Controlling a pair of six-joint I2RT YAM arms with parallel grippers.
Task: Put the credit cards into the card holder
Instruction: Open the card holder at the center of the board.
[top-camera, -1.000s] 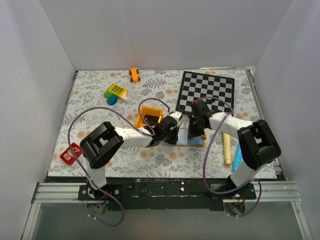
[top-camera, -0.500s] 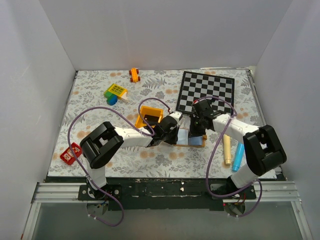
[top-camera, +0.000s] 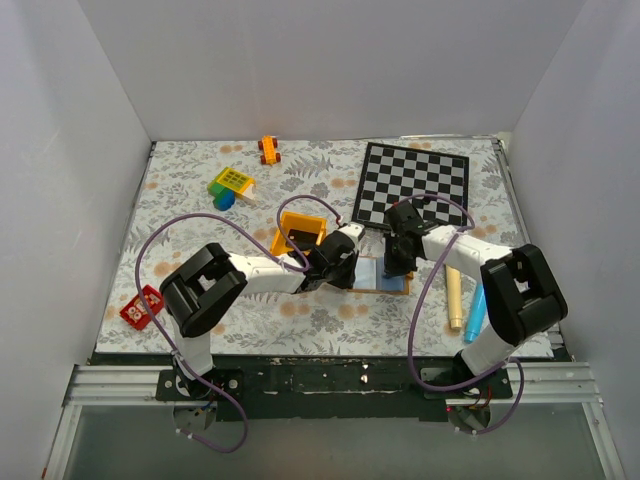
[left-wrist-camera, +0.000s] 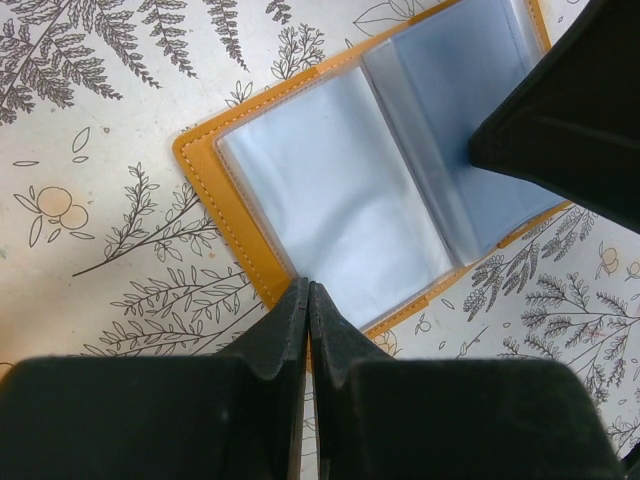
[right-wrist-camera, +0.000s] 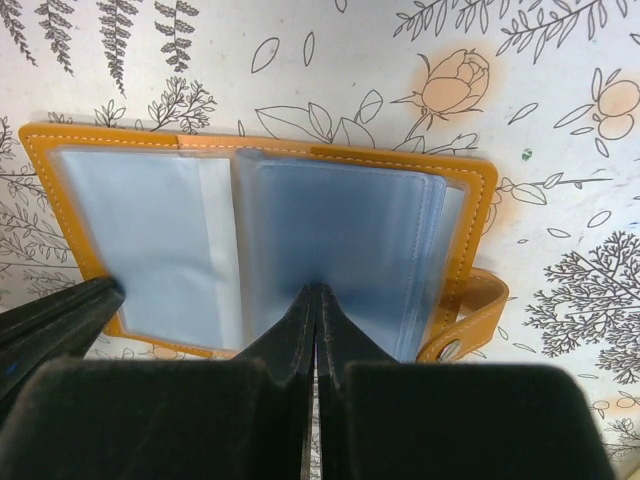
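The worktop (top-camera: 200, 230) has a cloth with leaves and flowers on it; at the back right lies a black and white chequered board (top-camera: 412, 183); in the middle stands a yellow bin (top-camera: 299, 232) with something dark in it, and I cannot tell what it is; just beside the bin, in front of the board, the card holder (right-wrist-camera: 260, 240) lies open and flat, tan outside and pale blue inside with clear pockets; my left fingers (left-wrist-camera: 280, 330) are pressed shut on its tan edge; my right fingers (right-wrist-camera: 290, 330) are pressed shut too, tips on the clear pockets of the other half; its little snap strap (right-wrist-camera: 470, 320) sticks out at the side.
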